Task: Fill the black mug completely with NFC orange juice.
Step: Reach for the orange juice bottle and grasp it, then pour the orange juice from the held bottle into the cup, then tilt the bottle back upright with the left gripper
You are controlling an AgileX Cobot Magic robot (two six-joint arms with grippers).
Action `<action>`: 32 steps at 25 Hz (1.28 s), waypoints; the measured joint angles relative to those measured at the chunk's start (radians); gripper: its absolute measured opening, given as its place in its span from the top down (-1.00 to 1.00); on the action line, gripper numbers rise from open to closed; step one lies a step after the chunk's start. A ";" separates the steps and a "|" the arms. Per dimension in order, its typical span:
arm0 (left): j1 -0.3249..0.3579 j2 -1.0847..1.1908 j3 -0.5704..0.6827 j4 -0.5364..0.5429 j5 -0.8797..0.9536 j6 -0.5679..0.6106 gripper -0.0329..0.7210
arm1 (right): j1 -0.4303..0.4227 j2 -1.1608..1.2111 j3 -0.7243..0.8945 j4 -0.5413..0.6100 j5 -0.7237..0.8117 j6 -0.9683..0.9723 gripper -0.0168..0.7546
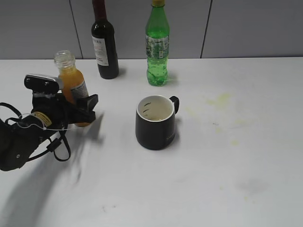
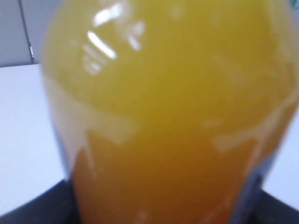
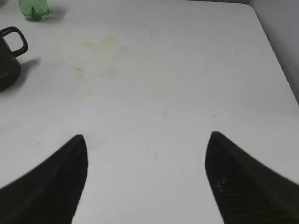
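- Left gripper (image 1: 81, 109) wraps the lower body of the juice bottle (image 1: 72, 80) at table's left; jaws look clamped on it, bottle upright, capless.
- Left wrist view: NFC orange juice (image 2: 177, 116) fills the frame, pressed close between the jaws.
- Black mug (image 1: 156, 123) stands mid-table, right of the bottle, well apart, handle to back right.
- Right gripper (image 3: 147, 161) hovers over bare white table (image 3: 187, 70), jaws spread wide, holding nothing.
- Green soda bottle (image 1: 157, 45) and dark wine bottle (image 1: 105, 40) stand at back.

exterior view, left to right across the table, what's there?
left gripper → juice bottle → wine bottle → black mug and green soda bottle, roughly level with each other → yellowish stains on the table.
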 joint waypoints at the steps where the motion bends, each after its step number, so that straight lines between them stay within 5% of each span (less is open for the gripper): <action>1: 0.000 0.000 0.000 0.003 0.000 0.000 -0.33 | 0.000 0.000 0.000 0.000 0.000 0.000 -0.58; 15: 0.000 -0.083 0.001 0.079 0.026 0.008 -0.33 | 0.000 0.000 0.000 0.001 0.001 0.000 -0.58; 32: -0.069 -0.132 -0.192 0.306 0.387 0.139 -0.33 | 0.000 0.000 0.000 0.003 0.001 0.000 -0.58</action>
